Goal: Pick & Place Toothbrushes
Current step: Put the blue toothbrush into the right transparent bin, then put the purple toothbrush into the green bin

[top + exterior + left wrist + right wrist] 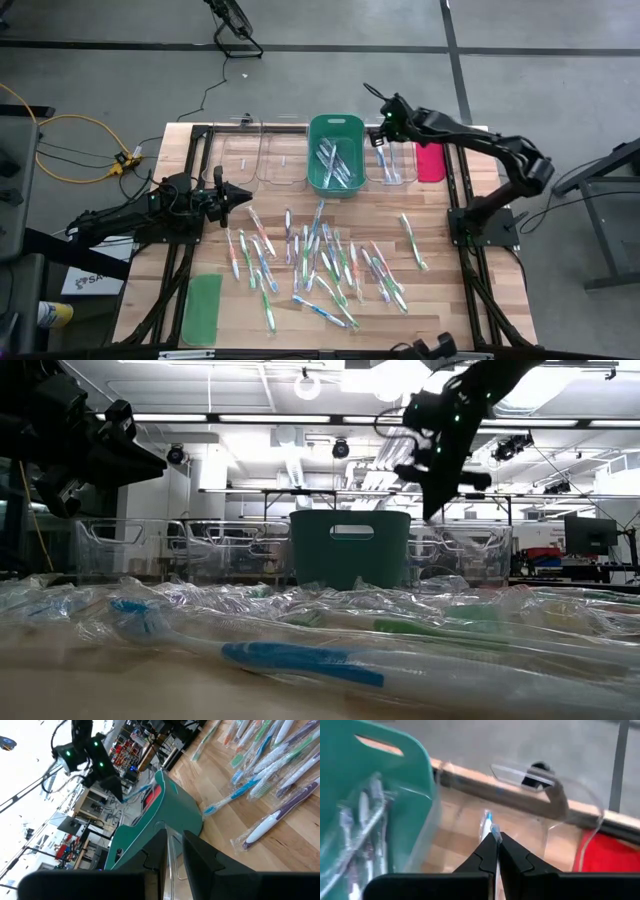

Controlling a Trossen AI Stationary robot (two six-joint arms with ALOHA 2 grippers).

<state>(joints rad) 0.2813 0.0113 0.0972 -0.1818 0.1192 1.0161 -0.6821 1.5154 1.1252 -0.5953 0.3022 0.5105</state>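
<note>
Right gripper [496, 842] pinches a toothbrush [486, 822] above the clear bin [560, 815]. Left gripper [243, 197] hangs slightly open and empty beside the loose toothbrushes [330, 262].

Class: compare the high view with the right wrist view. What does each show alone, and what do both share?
High view only: the left gripper, the toothbrushes scattered on the table, and a green lid.
Right wrist view only: the right gripper shut on a blue toothbrush.
Both: the green bin and clear bin.
</note>
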